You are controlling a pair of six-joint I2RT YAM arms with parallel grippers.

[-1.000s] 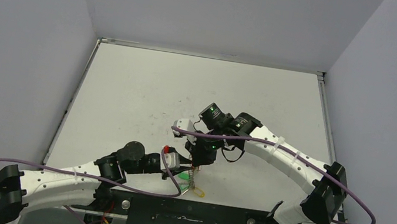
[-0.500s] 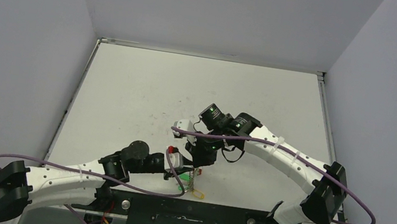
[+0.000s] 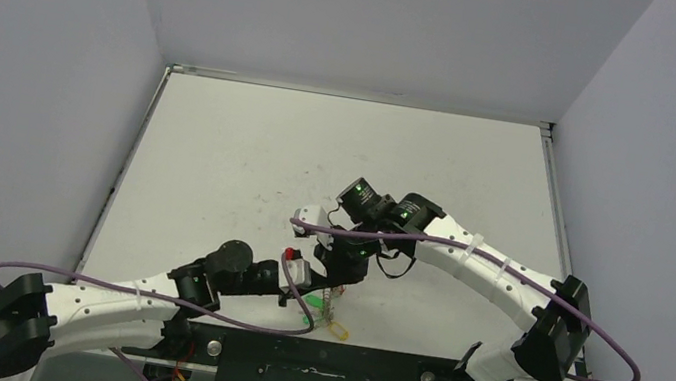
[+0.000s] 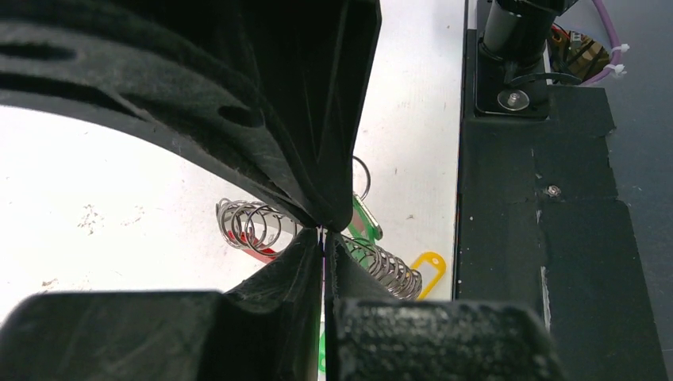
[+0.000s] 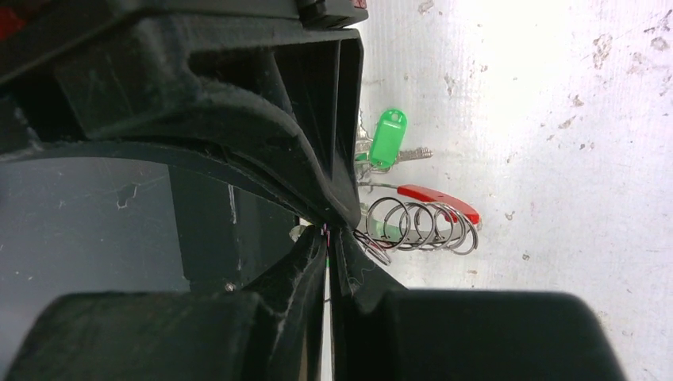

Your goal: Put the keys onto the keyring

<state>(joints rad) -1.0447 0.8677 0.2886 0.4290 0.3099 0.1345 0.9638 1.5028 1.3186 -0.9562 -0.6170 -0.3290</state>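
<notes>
— Silvery wire near the arms' bases: what does the overhead view show?
— It is the keyring, held up in the air above the white tabletop. The left pincer and the right pincer meet at it, tips close together.
— And the left wrist view?
— There the left pincer is pressed together at the coil. Whether it nips the wire, I cannot tell. A green key and a yellow key are beside the coil.
— And the right wrist view?
— The right pincer is pressed together too, its tips at one end of the coil. The ring's red segment lies along the coil, and the green key lies just beyond it.
</notes>
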